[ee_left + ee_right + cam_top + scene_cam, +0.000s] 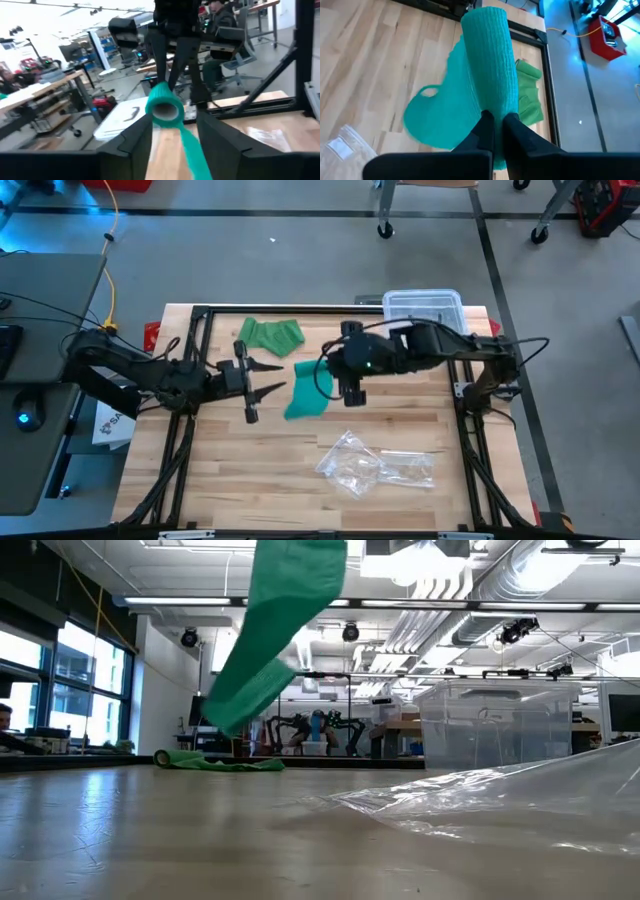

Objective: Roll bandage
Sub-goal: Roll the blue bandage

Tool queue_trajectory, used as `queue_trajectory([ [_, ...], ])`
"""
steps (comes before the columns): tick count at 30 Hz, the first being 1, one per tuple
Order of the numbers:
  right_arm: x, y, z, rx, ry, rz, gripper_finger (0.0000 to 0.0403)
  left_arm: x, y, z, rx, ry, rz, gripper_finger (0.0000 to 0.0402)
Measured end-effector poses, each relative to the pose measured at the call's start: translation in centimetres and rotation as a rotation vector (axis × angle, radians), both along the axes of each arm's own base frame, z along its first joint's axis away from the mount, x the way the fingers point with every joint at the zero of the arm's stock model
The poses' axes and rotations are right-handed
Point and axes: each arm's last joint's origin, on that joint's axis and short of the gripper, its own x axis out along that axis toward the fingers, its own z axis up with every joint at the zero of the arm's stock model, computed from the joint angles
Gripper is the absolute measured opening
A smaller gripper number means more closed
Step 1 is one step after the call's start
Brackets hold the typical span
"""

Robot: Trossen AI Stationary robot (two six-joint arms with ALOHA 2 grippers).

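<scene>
A green bandage, partly wound into a roll (309, 369), is lifted above the table's middle, with my right gripper (328, 377) shut on it. Its loose tail (301, 404) hangs below. In the left wrist view the roll (164, 105) shows end-on, just beyond my left gripper (175, 145). That gripper (272, 378) is open; its fingers point toward the table's right and touch nothing. A second green bandage (270, 333) lies crumpled on the table at the far left. My right gripper pinches the roll between its two fingers at the roll's near end (496, 111). The fingers (485, 127) come slanting down from the table's right, and the roll sticks out beyond them, along their line. The bandage is clear of the table, its unrolled tail (262, 675) hanging slack.
A crumpled clear plastic bag (376, 464) lies toward the near right of the wooden table. A clear lidded container (424, 305) stands at the far right. A black frame (200, 315) runs round the table's edges.
</scene>
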Motion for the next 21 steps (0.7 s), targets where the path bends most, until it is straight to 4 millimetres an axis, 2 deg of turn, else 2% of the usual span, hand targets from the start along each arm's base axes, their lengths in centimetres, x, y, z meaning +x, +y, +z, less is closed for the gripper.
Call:
queue_trajectory([
  [6,-0.4,2.0,0.0,0.000,-0.015,-0.018,0.0006,2.1,-1.0,-0.9,0.001,-0.022,-0.019,0.0196],
  [13,-0.7,2.1,-0.6,-0.005,0.027,-0.100,0.0006,2.8,-1.3,-0.5,0.017,-0.108,-0.021,0.0208],
  [21,-0.7,2.1,-0.6,-0.003,0.026,-0.104,0.0007,3.3,0.3,-0.4,-0.077,-0.146,0.036,0.0208],
])
